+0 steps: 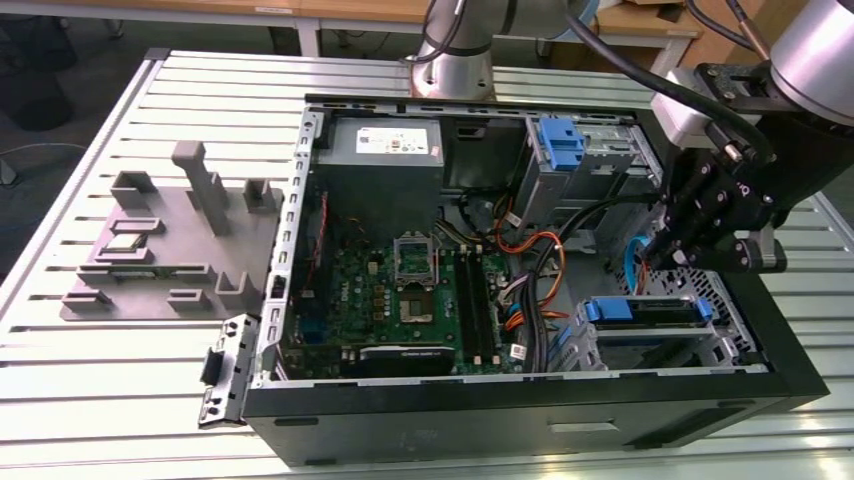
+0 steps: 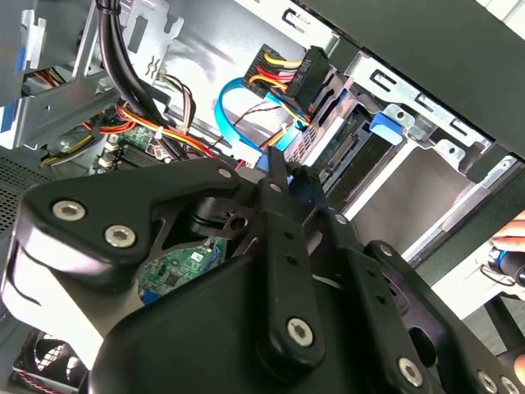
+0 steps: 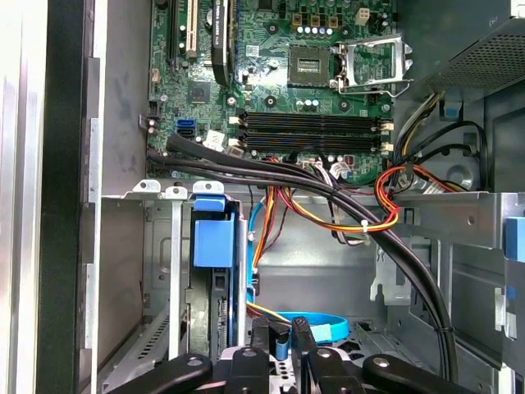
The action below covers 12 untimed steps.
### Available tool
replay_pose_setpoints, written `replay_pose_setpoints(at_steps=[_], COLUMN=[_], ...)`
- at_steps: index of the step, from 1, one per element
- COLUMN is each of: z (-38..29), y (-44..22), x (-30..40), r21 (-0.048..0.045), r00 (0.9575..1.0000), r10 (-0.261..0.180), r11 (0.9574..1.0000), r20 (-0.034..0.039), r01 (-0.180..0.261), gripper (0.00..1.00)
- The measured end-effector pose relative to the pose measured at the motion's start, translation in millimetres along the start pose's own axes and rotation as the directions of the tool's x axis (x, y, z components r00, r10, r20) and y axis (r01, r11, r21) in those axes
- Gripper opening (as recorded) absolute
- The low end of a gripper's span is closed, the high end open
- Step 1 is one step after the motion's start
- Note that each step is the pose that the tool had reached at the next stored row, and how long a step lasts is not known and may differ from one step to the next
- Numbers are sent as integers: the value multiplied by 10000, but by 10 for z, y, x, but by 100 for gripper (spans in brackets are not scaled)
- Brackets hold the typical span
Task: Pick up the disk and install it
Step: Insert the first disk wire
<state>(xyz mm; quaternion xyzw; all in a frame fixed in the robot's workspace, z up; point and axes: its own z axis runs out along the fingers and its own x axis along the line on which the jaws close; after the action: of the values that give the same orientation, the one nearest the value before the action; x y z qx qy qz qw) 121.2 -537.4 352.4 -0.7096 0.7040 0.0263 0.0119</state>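
The disk (image 1: 647, 312) sits in the drive bay at the case's front corner, on the exterior view's right, with its blue carrier frame around it. In the first wrist view the disk (image 3: 210, 240) stands edge-on in the metal cage, blue tab toward the motherboard. In the second wrist view the disk (image 2: 353, 156) has a black power plug at its end. My gripper (image 1: 657, 262) hangs inside the case just above and beside that bay. Its fingers (image 3: 283, 332) are drawn close together over a blue data cable (image 3: 316, 324), apart from the disk. The black linkage of the gripper (image 2: 279, 176) converges to a point.
A grey power-supply box (image 1: 380, 150) sits at the case's back. The green motherboard (image 1: 400, 290) covers the floor. Black and orange cables (image 3: 344, 215) cross beside the bay. A blue latch piece (image 1: 561, 140) stands at the rear. A grey fixture (image 1: 160, 240) lies outside the case. A hand (image 2: 513, 242) is nearby.
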Motion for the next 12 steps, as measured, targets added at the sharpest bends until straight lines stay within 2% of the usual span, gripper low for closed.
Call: replay_pose_setpoints(at_steps=[3,4,12], z=[0,0,1], y=[0,0,0], x=[0,1,2], r21=[0,0,0], r00=[10000,10000,10000], r10=[1,0,0], r11=[10000,10000,10000], r20=[0,0,-1], r01=[-1,0,0], gripper=[24,17,16])
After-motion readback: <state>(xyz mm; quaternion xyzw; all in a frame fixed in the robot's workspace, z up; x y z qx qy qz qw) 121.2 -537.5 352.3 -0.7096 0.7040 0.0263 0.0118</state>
